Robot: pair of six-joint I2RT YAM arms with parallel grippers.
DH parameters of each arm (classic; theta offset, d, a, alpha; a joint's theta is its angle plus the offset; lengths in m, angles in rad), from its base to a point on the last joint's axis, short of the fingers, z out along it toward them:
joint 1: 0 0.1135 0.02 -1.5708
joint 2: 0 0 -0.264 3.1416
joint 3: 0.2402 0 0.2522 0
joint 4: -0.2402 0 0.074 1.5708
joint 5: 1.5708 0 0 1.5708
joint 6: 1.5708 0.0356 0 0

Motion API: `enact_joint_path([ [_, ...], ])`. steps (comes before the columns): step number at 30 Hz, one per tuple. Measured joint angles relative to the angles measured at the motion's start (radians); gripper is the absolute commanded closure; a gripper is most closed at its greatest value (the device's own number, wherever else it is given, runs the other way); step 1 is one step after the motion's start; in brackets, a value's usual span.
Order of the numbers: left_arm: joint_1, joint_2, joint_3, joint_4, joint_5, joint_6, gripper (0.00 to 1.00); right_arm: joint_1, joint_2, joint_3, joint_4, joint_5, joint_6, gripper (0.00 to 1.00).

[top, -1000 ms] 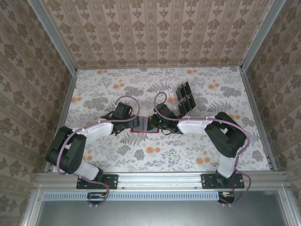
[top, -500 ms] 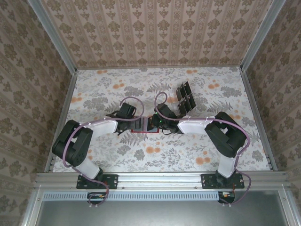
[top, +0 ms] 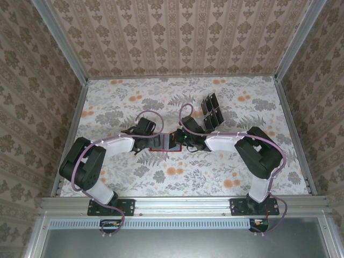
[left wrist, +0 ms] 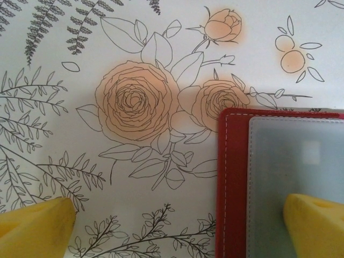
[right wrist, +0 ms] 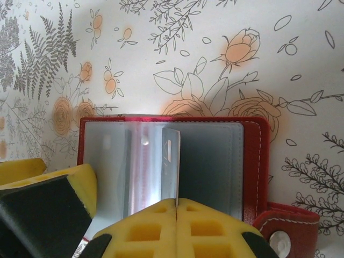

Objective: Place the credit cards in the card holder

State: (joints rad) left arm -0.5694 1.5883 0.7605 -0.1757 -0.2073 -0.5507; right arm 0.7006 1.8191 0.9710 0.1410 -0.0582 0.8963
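Observation:
The card holder is a red wallet lying open on the flowered table, with pale grey-blue pockets facing up. My right gripper is shut on one thin credit card, held on edge above the wallet's middle fold. My left gripper is open and straddles the wallet's red left edge. One yellow fingertip is over the pocket, the other over the table. In the top view both grippers meet at the wallet, left and right.
More dark credit cards stand in a clear slotted rack behind and to the right of the wallet. The wallet's clasp tab sticks out on its right side. Patterned walls close in the table on three sides.
My left arm has come down slightly, its open gripper still at the wallet's left edge. The right gripper has edged slightly with the card still in it.

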Motion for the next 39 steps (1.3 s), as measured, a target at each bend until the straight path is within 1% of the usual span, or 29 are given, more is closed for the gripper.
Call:
enact_joint_path([
  [8, 0.000, 0.000, -0.002, 0.000, -0.006, -0.014, 0.00, -0.016, 0.000, -0.033, 0.104, -0.075, 0.028, 1.00],
  [12, 0.000, 0.000, -0.004, 0.000, -0.007, -0.018, 0.00, -0.015, 0.000, -0.050, 0.152, -0.093, 0.050, 1.00],
  [26, 0.000, -0.006, -0.012, 0.004, -0.014, -0.026, 0.00, -0.006, 0.024, -0.058, 0.276, -0.101, 0.104, 1.00],
  [39, 0.000, -0.006, -0.015, 0.008, -0.016, -0.026, 0.00, 0.000, 0.071, -0.071, 0.338, -0.105, 0.140, 1.00],
])
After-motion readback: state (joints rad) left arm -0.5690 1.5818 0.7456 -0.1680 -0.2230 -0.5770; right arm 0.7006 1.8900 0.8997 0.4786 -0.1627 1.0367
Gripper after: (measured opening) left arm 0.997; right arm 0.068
